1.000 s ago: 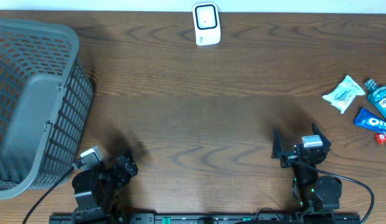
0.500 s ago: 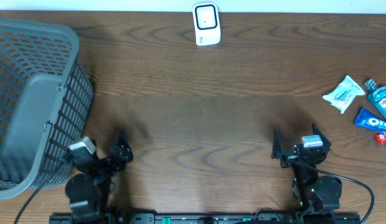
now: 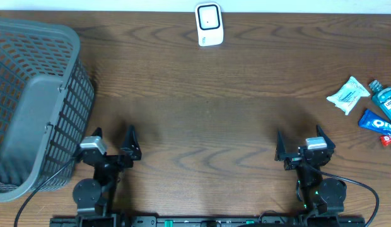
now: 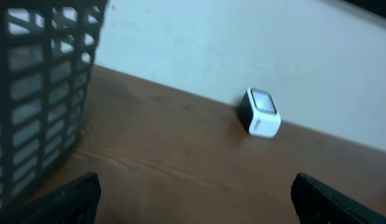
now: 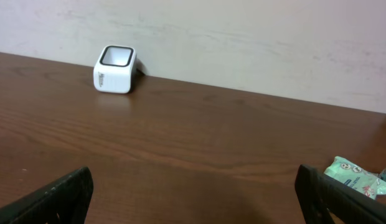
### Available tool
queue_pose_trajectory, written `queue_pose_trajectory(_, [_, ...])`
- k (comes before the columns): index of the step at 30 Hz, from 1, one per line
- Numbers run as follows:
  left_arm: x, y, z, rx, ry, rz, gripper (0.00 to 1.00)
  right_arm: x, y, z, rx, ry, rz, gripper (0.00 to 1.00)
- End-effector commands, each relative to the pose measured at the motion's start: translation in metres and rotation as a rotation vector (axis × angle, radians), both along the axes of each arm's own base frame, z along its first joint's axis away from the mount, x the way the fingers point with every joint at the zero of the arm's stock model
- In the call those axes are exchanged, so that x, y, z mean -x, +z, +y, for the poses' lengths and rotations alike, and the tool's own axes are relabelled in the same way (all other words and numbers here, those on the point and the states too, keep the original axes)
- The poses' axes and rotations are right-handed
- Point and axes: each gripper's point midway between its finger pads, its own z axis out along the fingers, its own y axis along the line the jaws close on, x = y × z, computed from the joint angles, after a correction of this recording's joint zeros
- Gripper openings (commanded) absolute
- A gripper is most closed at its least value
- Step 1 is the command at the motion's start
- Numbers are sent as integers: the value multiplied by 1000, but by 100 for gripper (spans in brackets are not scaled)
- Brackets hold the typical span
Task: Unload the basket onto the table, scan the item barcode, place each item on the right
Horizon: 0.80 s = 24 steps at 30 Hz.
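The white barcode scanner (image 3: 209, 24) stands at the far edge of the table, and shows in the left wrist view (image 4: 263, 112) and the right wrist view (image 5: 114, 68) too. The items lie at the right edge: a white packet (image 3: 348, 95), a blue bottle (image 3: 386, 99) and a blue tube (image 3: 377, 122). My left gripper (image 3: 113, 135) is open near the front left, beside the basket, with nothing between its fingers (image 4: 194, 196). My right gripper (image 3: 301, 139) is open and empty at the front right (image 5: 194, 190), well short of the items.
A large grey mesh basket (image 3: 31, 101) fills the left side of the table; its wall shows close by in the left wrist view (image 4: 37, 99). A small red thing (image 3: 386, 140) lies by the tube. The packet's corner (image 5: 355, 176) shows at the right of the right wrist view.
My left arm has turned and shifted; its open gripper now points straight toward the far side of the table. The right arm and the items have not moved.
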Motion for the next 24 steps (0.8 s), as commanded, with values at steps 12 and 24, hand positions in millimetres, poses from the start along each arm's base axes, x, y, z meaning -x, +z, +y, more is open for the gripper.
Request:
queue_pose_trajectory(12, [-1,-34,6,-127,36,80,98,0,0,0,15,0,-3,99])
queue_pose_trajectory(24, [-1,-34,4,-245,10,71,98,0,0,0,15,0,-3,99])
